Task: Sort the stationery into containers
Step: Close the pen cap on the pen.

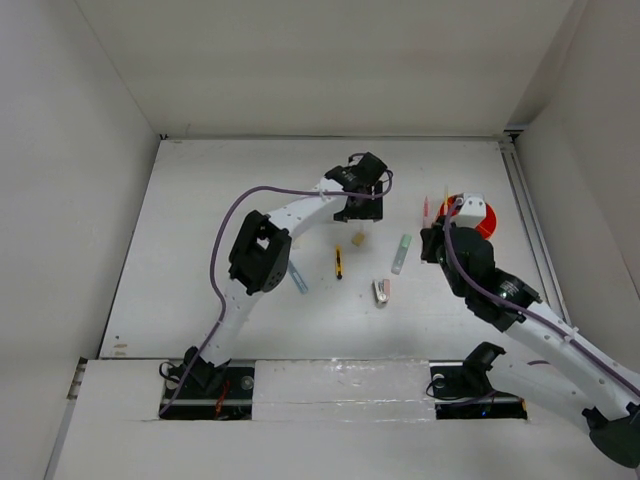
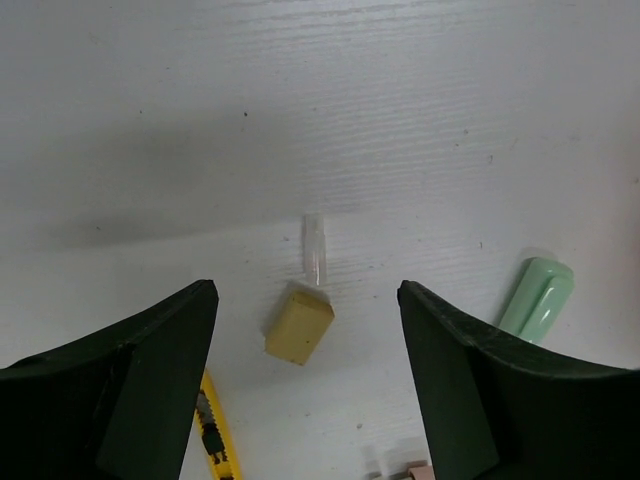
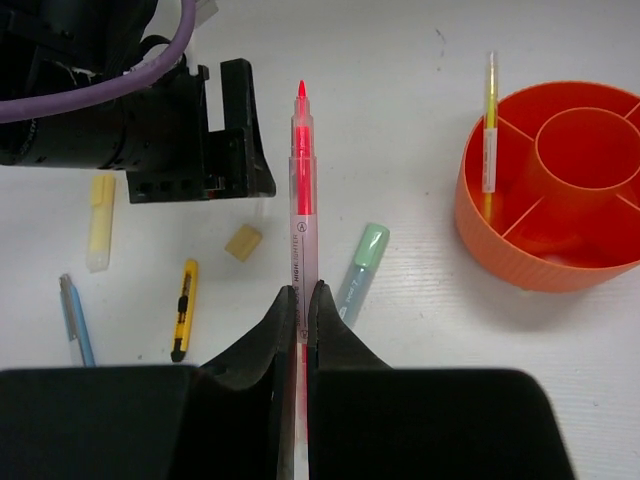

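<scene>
My right gripper is shut on a red highlighter and holds it above the table, left of the round orange tub. A thin yellow pen leans in one of the tub's compartments. My left gripper is open and hovers over the tan eraser cube; nothing is between its fingers. On the table lie a pale green marker, a yellow-black cutter, a blue pen, a pale yellow highlighter and a grey-pink piece.
A small clear cap lies just beyond the eraser. The tub stands at the right side of the table, partly hidden by my right wrist in the top view. White walls enclose the table on three sides.
</scene>
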